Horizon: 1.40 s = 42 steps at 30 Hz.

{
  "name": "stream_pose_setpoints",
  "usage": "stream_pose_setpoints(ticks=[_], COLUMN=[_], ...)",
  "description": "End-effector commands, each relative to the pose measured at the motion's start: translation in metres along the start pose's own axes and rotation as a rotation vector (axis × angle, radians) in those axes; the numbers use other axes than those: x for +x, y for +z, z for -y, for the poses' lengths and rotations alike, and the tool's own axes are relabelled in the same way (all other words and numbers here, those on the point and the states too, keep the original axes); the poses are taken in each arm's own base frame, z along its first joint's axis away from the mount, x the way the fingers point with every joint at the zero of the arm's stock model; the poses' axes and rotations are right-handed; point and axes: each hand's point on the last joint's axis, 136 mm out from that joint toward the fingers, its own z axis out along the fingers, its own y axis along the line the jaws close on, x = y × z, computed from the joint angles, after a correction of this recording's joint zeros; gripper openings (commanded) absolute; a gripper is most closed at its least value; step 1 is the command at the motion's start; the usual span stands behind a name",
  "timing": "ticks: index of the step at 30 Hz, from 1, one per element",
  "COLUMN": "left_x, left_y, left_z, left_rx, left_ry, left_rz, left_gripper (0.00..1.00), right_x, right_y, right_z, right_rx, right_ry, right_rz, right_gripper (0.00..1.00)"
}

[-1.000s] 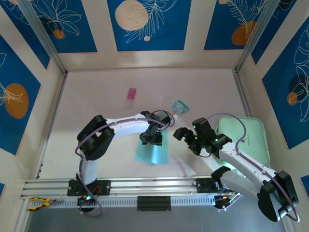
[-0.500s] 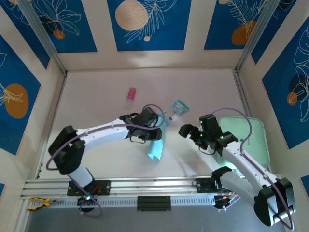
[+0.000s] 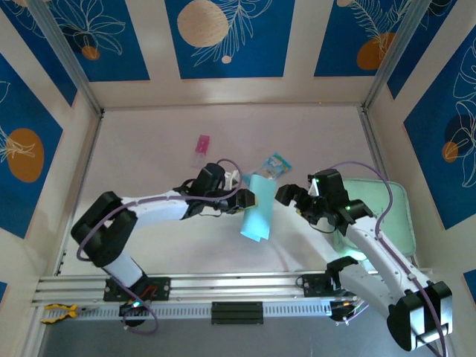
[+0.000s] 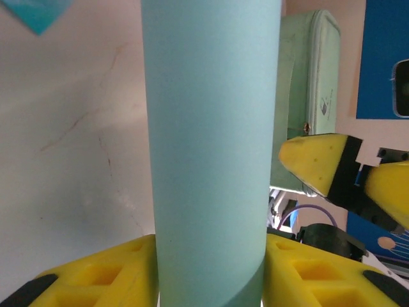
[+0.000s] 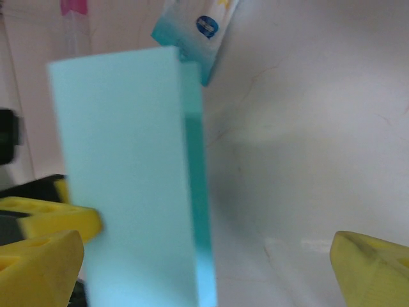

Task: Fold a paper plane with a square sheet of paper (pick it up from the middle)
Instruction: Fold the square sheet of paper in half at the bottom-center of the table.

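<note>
Two claws are flanking the square sheet of paper [image 3: 256,212]. The left claw [image 3: 242,199] is clamping it, folded narrow, off the bench [image 3: 149,156]. The right claw [image 3: 291,198] is gaping wide just beside it. The strip's long axis is running front to back between them.

Legible text: none on any surface.
Printed packet [image 5: 192,29]: at 12 o'clock in the right wrist view. It carries a dark blue round emblem [image 5: 206,25] with white marks, too blurred to read. Yellow print at its upper edge is also unreadable.
Mint pad [image 4: 313,77]: at 2 o'clock in the left wrist view. A small dark motif [image 4: 326,105] near its rim is too small to read.
Pink item [image 3: 201,146]: at 11 o'clock on the bench [image 3: 149,163]. No lettering can be made out.
Wall panels [image 3: 245,52]: white leaf outlines and pale or orange discs on blue, drawings only.
Square sheet of paper [image 4: 211,147]: plain light blue face.
</note>
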Motion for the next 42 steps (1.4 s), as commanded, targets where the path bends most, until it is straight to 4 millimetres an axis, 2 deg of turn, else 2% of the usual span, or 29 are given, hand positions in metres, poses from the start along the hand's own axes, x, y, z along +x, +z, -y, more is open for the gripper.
stream_pose_setpoints(ticks=[1,7,16,27,36,40,42], left_x=[0.007,0.016,0.023,0.027,0.029,0.034,0.036], left_y=[0.008,0.017,0.017,0.010,0.001,-0.004,-0.007], left_z=[-0.002,-0.036,-0.071,-0.093,-0.103,-0.110,-0.114], left_rx=[0.068,-0.015,-0.126,-0.196,-0.302,-0.348,-0.397], left_ry=[-0.059,-0.130,-0.150,-0.176,-0.153,-0.161,-0.154], left_rz=[-0.052,-0.070,-0.060,-0.010,-0.011,-0.015,-0.021], left_gripper=[0.42,0.42,0.41,0.42,0.46,0.50,0.56], right_x=[0.007,0.023,0.032,0.044,0.048,0.052,0.052], right_y=[0.005,0.012,0.026,0.034,0.036,0.039,0.040], right_z=[-0.013,-0.030,-0.021,-0.003,-0.005,-0.003,-0.004], right_rx=[-0.087,-0.174,-0.174,-0.098,-0.086,-0.071,-0.066], right_ry=[0.037,-0.026,0.043,0.099,0.085,0.084,0.079], right_rz=[-0.021,-0.077,-0.044,-0.067,-0.081,-0.091,-0.095], right_gripper=[0.99,1.00,0.96,0.95,0.94,0.94,0.94])
